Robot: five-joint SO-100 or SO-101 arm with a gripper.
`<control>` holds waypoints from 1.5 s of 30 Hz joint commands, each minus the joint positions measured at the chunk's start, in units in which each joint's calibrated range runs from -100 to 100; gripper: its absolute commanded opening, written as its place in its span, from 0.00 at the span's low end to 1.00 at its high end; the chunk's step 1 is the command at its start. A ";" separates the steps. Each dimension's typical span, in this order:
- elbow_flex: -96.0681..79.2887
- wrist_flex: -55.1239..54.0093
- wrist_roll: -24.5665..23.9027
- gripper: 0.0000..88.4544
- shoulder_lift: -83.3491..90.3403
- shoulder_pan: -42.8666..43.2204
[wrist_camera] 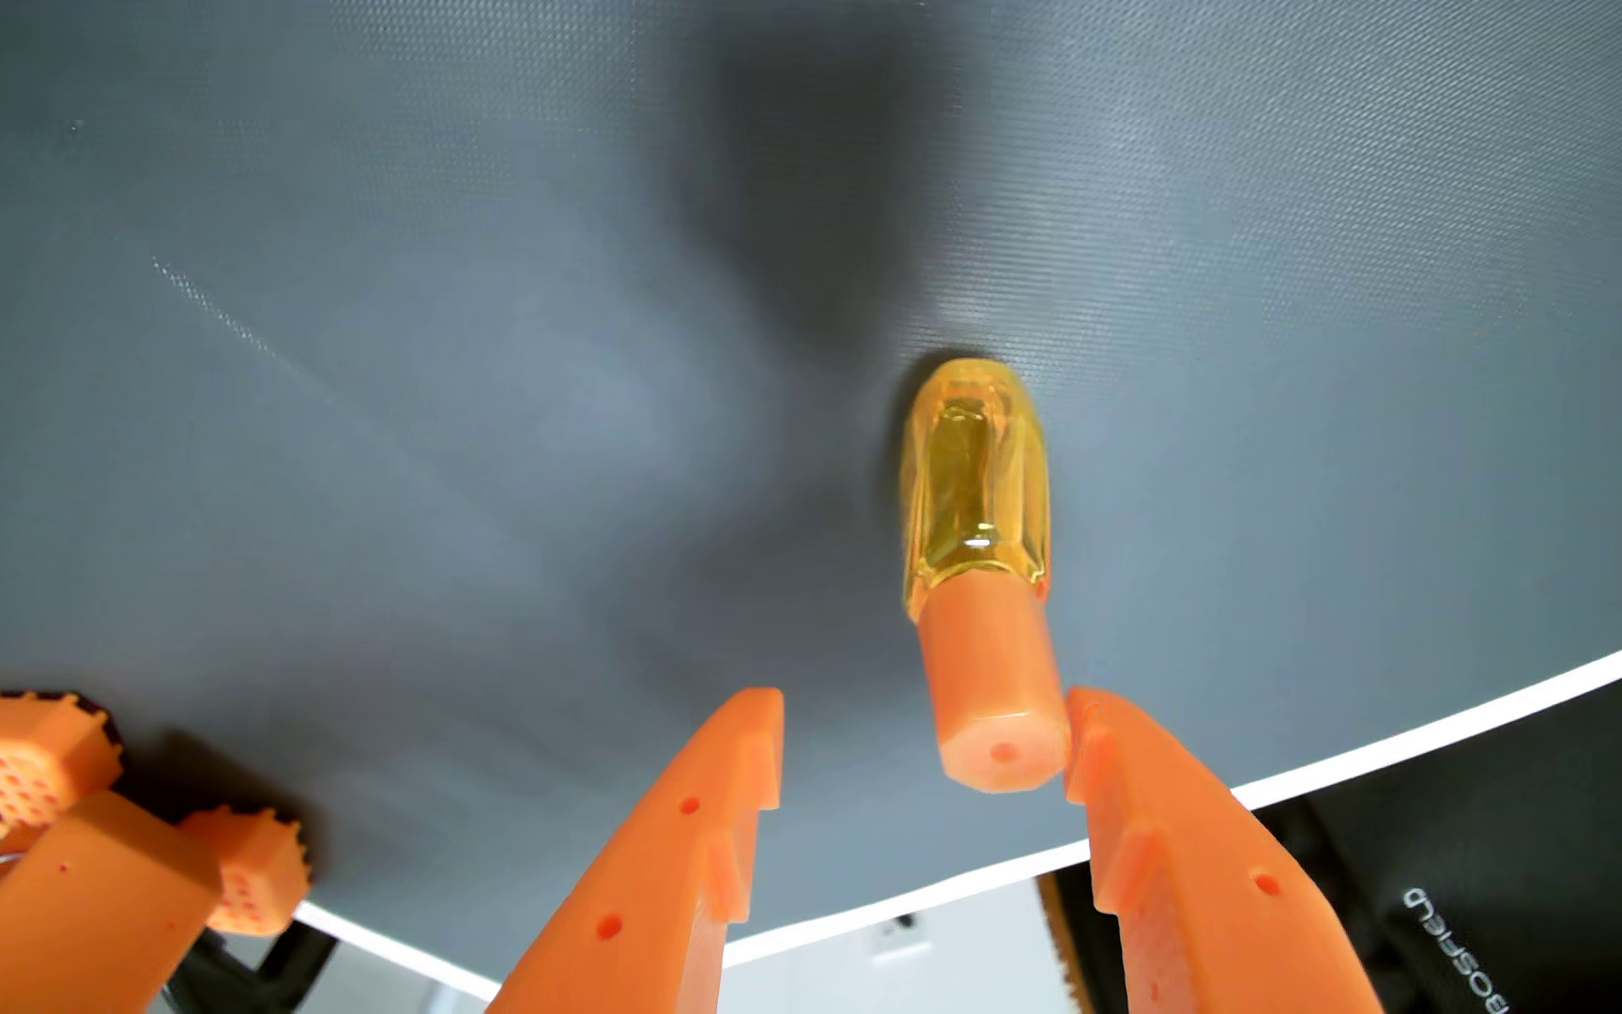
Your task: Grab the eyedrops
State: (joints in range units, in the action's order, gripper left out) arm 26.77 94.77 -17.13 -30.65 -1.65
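Eyedrops (975, 507) stand upright on the grey mat (456, 322) in my wrist view, a small bottle with a clear amber body and a solid orange cap pointing toward the camera. I take that bottle as my landmark for everything else.

My gripper (924, 726) sits around the cap end of the bottle with its two orange fingers spread wide. The right-hand finger as the view shows it lies right against the cap's side, touching or very nearly so; I cannot tell which from this angle. The left-hand finger (739, 751) is well apart from the cap, with bare mat visible in the gap between them. So the jaws are clearly parted and have no clamp on the bottle: the cap is off-centre between them, crowded toward the right-hand finger.

A dark shadow falls on the mat beyond the bottle, stretching away from its base toward the top of the picture.

Down and to the left of the bottle, near the picture's lower left corner, I see orange arm parts (76, 858) with dimpled blocks and black fittings.

Below the bottle, the mat ends in a white edge (1373, 760) that curves across the lower part of the view. Past that edge, lower right of the bottle, lies a black surface (1568, 838) carrying small white lettering I cannot read.
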 commanded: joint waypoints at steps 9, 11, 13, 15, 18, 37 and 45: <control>2.90 -1.95 0.83 0.19 -2.68 1.07; 2.90 -2.04 0.88 0.19 -3.19 0.90; 2.63 -2.99 1.09 0.19 -3.28 0.90; 2.27 -4.63 1.88 0.19 -3.36 0.90; 2.18 -5.50 2.29 0.19 -3.45 0.48; 2.99 -7.14 1.77 0.19 -7.70 0.90; 2.27 -7.92 1.77 0.19 -7.87 0.90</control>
State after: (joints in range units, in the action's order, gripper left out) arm 27.04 87.18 -15.20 -38.87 -0.82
